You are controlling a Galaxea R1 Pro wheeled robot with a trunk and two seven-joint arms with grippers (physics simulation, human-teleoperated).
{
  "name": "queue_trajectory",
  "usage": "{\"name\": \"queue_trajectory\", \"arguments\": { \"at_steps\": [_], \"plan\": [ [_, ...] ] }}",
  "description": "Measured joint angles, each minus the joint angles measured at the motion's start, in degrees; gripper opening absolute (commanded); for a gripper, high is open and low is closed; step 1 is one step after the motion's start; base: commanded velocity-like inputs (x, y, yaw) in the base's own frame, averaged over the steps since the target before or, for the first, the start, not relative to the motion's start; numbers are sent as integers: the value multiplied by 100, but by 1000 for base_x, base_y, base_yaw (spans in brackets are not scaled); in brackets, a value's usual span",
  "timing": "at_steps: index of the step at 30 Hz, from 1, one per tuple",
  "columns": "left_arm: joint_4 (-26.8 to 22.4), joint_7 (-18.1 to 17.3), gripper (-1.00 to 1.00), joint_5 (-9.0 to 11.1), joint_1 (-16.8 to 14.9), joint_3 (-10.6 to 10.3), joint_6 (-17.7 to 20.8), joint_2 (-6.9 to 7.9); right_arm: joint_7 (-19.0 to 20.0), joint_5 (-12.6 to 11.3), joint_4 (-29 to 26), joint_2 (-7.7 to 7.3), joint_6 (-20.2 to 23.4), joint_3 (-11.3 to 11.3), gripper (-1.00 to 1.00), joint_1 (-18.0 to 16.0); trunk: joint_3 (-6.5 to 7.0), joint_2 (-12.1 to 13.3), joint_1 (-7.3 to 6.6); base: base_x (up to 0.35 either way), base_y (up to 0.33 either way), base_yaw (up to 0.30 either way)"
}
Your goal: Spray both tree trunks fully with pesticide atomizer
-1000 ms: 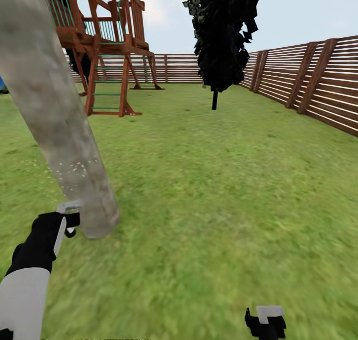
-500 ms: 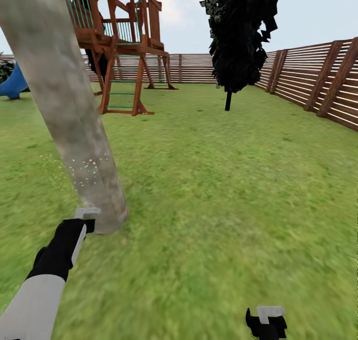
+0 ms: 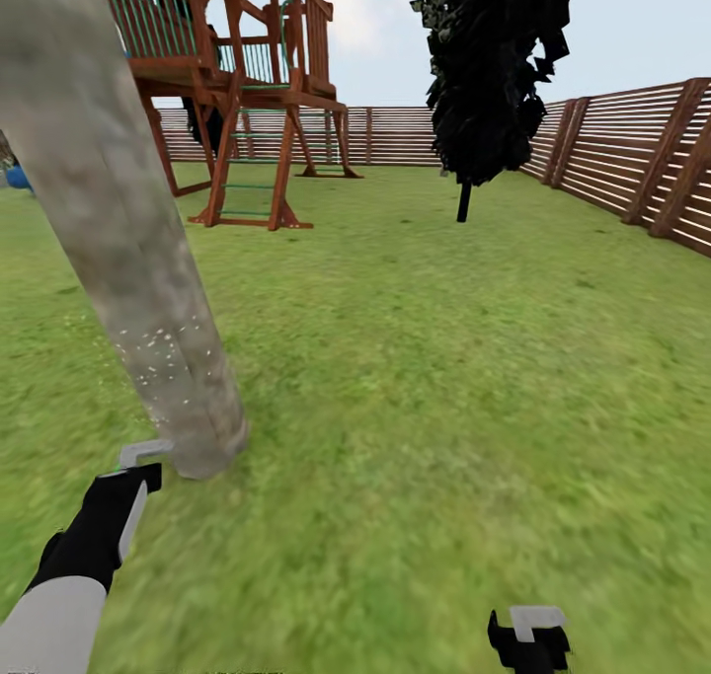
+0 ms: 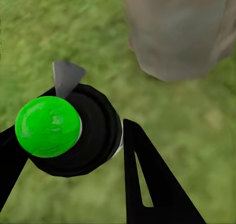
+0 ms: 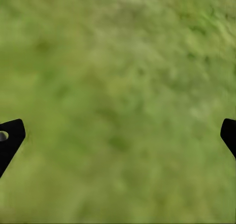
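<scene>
A tree trunk point(image 3: 109, 230), thick and grey-tan, leans across the left of the head view; its base point(image 4: 179, 32) also shows in the left wrist view. White pesticide specks point(image 3: 158, 350) dot its lower part. My left gripper point(image 3: 133, 482) is shut on the pesticide atomizer point(image 4: 73, 130), a black bottle with a bright green cap and a grey nozzle point(image 3: 143, 451) that sits just beside the trunk's foot. My right gripper point(image 3: 528, 639) hangs low over the grass floor point(image 3: 425, 408), and its fingertips point(image 5: 10, 138) stand wide apart with nothing between them.
A brown wooden play tower point(image 3: 242, 92) stands behind the trunk. A black narrow tree point(image 3: 494, 72) rises at the back right. A slatted wooden fence point(image 3: 632, 166) runs along the right and back. Open lawn stretches ahead and to the right.
The view has panned left, so the tower and black tree sit further right. My left gripper with the atomizer has dropped a little beside the trunk's foot. The right gripper holds still.
</scene>
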Motion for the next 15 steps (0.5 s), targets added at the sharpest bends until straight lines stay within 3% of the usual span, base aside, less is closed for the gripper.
{"name": "queue_trajectory", "arguments": {
  "at_steps": [3,6,15],
  "plan": [
    [314,1,-100,-20,0,-12,-384,-21,0,0,0,0,0,0,100,0,0,0,0,3,0,274],
    [397,5,-100,-27,0,-21,-493,-42,-2,1,5,0,0,3,100,-1,0,0,0,26,-119,228],
    [400,77,-100,-41,-2,-23,-501,-120,-2,1,2,-1,-1,1,100,1,0,0,-3,215,-192,14]
  ]
}}
